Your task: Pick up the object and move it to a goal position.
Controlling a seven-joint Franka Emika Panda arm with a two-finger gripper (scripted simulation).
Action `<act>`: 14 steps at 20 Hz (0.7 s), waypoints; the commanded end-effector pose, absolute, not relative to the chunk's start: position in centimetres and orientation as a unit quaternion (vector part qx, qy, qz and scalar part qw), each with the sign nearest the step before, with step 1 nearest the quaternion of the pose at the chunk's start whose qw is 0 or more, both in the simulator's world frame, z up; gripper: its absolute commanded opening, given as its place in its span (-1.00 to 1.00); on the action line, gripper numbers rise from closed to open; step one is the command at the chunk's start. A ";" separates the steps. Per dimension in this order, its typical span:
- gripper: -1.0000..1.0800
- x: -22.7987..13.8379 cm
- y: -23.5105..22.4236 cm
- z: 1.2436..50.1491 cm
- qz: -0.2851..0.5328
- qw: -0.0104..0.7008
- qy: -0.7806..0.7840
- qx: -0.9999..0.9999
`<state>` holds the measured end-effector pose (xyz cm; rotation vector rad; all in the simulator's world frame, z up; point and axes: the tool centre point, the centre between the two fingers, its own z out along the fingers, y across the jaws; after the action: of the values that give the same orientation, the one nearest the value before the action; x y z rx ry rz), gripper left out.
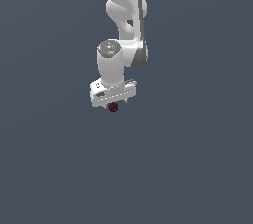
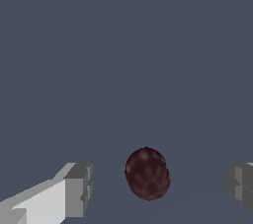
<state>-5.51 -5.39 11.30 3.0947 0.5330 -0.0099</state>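
Fingers (image 2: pixel 76 191) frame the wrist view's foreground, one pale pad on each side, spread wide with clear gaps to the dark red ball (image 2: pixel 147 174) lying between them. That ball rests on the flat grey tabletop (image 2: pixel 123 45), touched by neither pad, so nothing is gripped yet. The open straddle looks like a pre-grasp pose: centred this way, closing should pinch the ball evenly rather than knock it aside. In the exterior view the ball (image 1: pixel 113 106) peeks out just under the white gripper (image 1: pixel 114 102), which hangs from the arm (image 1: pixel 123 6) pointing straight down. No goal marker shows.
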 end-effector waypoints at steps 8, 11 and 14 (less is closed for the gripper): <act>0.92 -8.3 -6.8 9.0 -0.001 0.000 0.268 0.963; 0.92 -8.9 -7.1 8.5 -0.001 0.000 0.289 0.957; 0.92 -9.4 -7.3 8.2 0.000 0.000 0.304 0.953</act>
<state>-9.14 -7.18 8.33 3.0011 0.9278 -0.0026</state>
